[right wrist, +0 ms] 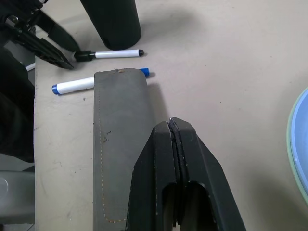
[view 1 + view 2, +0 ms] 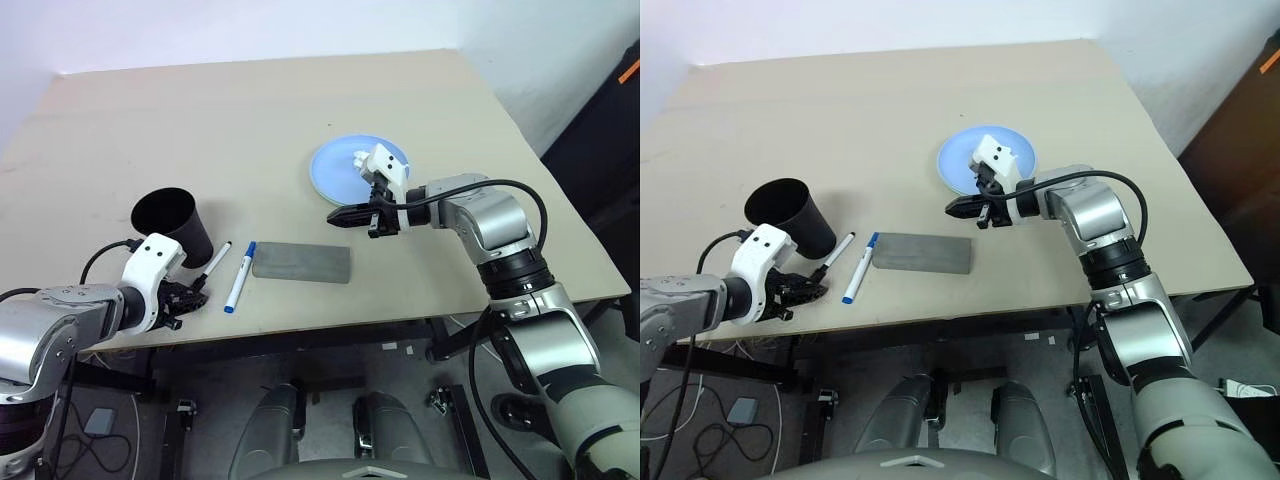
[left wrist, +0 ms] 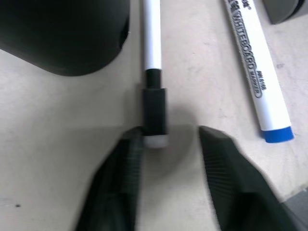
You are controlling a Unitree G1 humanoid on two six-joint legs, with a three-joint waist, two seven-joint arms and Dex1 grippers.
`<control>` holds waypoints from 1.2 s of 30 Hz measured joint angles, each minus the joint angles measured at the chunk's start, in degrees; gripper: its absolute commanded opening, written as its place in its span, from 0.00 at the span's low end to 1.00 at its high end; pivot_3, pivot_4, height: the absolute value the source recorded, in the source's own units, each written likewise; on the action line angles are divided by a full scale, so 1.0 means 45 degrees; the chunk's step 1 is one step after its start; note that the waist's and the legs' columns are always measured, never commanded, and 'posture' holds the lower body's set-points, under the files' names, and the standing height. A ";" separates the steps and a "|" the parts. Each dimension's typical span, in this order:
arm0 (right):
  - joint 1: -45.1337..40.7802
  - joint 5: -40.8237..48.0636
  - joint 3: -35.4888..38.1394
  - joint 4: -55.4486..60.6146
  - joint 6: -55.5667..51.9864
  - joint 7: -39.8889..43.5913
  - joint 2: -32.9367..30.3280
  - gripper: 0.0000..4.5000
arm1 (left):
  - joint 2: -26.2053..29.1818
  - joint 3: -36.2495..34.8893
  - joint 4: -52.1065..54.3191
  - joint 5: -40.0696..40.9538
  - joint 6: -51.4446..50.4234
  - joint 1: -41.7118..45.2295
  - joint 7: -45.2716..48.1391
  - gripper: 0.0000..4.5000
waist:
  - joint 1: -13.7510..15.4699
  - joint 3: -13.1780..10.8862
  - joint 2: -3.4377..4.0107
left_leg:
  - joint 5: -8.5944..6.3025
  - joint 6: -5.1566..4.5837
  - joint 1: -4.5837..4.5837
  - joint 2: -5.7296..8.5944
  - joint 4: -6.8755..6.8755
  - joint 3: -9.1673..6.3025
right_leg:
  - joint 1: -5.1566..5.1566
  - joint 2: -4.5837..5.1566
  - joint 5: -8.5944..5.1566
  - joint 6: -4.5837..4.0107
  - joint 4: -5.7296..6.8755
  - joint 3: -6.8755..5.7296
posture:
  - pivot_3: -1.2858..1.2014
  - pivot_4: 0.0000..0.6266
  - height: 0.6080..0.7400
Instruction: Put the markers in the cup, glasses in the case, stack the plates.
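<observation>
**Your left hand is at the black-capped marker, next to the cup.**

From the head view: the cup [image 2: 172, 226] stands near the table's front edge. The black-capped marker [image 2: 214, 263] lies just beside the cup, and the blue-capped marker [image 2: 239, 277] lies past it, between that pen and the closed grey case [image 2: 301, 263]. Your left gripper [image 2: 186, 297] sits at the black cap end. Your right gripper [image 2: 350, 214] hangs over the table past the case, pressed tight shut and holding nothing, near the stacked plates [image 2: 335, 170].

From the left wrist view: the black cap [image 3: 154, 110] pokes in between your two fingers [image 3: 118, 178], which are a little apart and not squeezing yet. The pen looks light, stiff and smooth, so it may roll; pinch it across the cap.

From the right wrist view: the case [image 1: 118, 144] lies under your shut fingers [image 1: 192, 159], near the cup.
</observation>
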State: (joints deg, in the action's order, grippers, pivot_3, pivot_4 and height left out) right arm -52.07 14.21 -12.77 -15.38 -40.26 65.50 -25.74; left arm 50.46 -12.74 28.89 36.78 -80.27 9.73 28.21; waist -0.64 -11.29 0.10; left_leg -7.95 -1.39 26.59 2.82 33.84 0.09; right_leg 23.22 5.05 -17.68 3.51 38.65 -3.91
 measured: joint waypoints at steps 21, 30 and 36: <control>-0.0002 0.0007 0.0000 -0.0173 0.0371 0.0035 -0.0020 0.00 | 0.1264 -0.1370 0.1603 0.0526 0.0548 -0.0765 0.1257 0.00 | -0.0015 -0.0006 -0.0010 | 0.0000 0.0001 0.0001 0.0000 0.0002 0.0000 | 0.0006 0.0000 -0.0002 -0.0007 -0.0002 0.0001 | 0.52 0.24 0.79; 0.0000 0.0112 -0.0047 -0.0242 0.0830 0.0774 -0.0056 0.00 | 0.0816 -0.2617 0.2351 0.0617 0.2764 -0.1286 0.1956 0.00 | 0.0004 -0.0007 -0.0010 | -0.0001 -0.0001 0.0002 0.0000 0.0002 0.0000 | 0.0000 0.0002 -0.0015 -0.0034 -0.0013 0.0002 | 0.52 0.24 0.79; 0.0055 0.0522 0.0054 -0.0033 0.0871 0.1301 -0.0453 0.00 | -0.0718 -0.3058 0.2323 0.1111 0.4672 -0.0572 0.1954 0.00 | 0.0015 -0.0007 -0.0013 | 0.0000 -0.0002 0.0002 0.0000 0.0007 0.0000 | -0.0014 0.0001 0.0004 -0.0003 -0.0019 -0.0004 | 0.52 0.24 0.79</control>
State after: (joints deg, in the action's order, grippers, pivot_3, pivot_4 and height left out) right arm -51.82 16.55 -12.53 -15.53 -36.34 71.36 -27.78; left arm 47.23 -26.50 39.35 41.78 -59.25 7.16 37.00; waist -0.57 -11.32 0.05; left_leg -7.95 -1.40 26.60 2.82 33.87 0.09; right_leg 23.15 5.05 -17.66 3.50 38.56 -3.93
